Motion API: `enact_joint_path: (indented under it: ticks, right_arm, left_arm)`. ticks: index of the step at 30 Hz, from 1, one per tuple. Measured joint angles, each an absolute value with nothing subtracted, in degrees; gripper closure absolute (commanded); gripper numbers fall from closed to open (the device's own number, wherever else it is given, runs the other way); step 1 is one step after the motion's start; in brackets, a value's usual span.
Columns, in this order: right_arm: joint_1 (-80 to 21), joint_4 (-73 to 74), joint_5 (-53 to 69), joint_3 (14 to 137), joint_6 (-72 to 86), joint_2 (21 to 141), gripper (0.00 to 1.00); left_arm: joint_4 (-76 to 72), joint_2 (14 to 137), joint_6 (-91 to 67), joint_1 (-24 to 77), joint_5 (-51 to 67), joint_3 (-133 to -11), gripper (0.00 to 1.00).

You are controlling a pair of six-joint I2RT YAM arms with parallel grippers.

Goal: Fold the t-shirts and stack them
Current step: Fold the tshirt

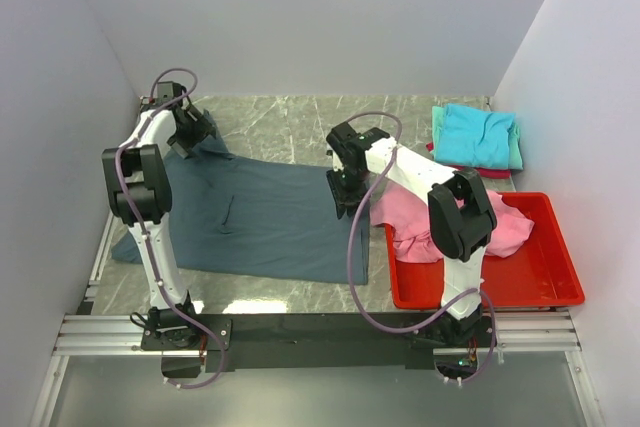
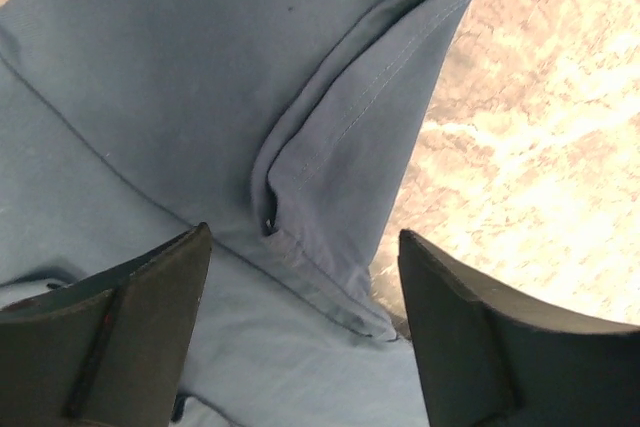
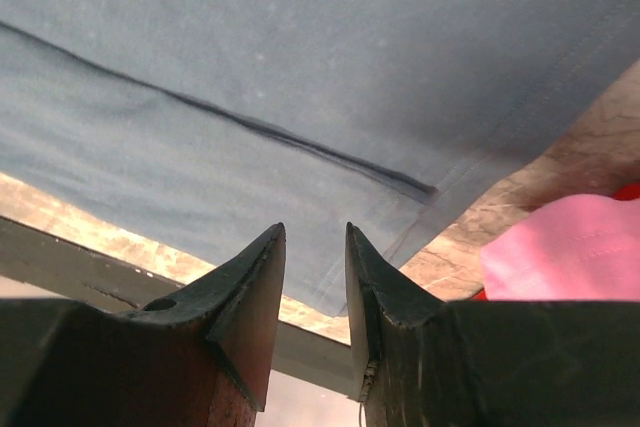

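**A:** While I'm on the overhead shot: the blue-grey shirt [image 1: 260, 217] lies spread flat on the table [image 1: 290, 122] between both arms. The left gripper [image 1: 192, 135] is over its far left corner and the right gripper [image 1: 345, 187] is at its right edge. The pink shirt [image 1: 410, 222] spills out of the red bin [image 1: 545, 282], and the folded stack [image 1: 478, 137] sits far right.

**B:** Left wrist cam?

**A:** Jaws spread wide, straddling a bunched sleeve [image 2: 340, 157], nothing pinched yet. My worry is that if it closes on just the top fold, the layer underneath drags and the fold goes crooked.

**B:** And the right wrist one?

**A:** Fingers [image 3: 250, 287] are only a narrow slot apart, empty, hovering just off the hem [image 3: 440, 197], with pink cloth close by. A sloppy reach could snag that pink one too, or miss the thin edge entirely.
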State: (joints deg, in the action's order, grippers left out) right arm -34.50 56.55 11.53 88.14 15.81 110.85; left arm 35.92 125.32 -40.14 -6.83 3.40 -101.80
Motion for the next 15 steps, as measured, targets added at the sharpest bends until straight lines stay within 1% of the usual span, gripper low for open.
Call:
enact_joint_path:
  ticks: [5, 6, 11, 12, 14, 15]
  right_arm:
    - [-32.4, 56.5, 10.6, 90.7, 16.7, 110.9, 0.62]
    - [-31.8, 56.4, 10.4, 91.6, 16.7, 111.0, 0.62]
    - [-28.6, 55.6, 9.5, 98.1, 16.6, 112.6, 0.62]
    - [-28.1, 55.2, 9.4, 98.7, 16.6, 113.0, 0.62]
    - [-26.9, 54.3, 9.0, 99.1, 16.7, 113.8, 0.62]
    - [-26.4, 54.1, 8.6, 99.1, 16.8, 114.3, 0.62]
  left_arm:
    - [36.1, 126.4, -40.2, -6.7, 3.4, -102.9, 0.35]
    - [36.0, 126.7, -40.2, -6.6, 3.4, -103.1, 0.4]
    - [36.0, 128.0, -40.3, -6.2, 3.4, -103.2, 0.54]
    - [36.1, 128.2, -40.3, -6.1, 3.4, -103.2, 0.6]
    - [36.1, 128.4, -40.4, -5.9, 3.4, -103.2, 0.66]
    - [36.1, 128.4, -40.2, -5.9, 3.4, -103.2, 0.73]
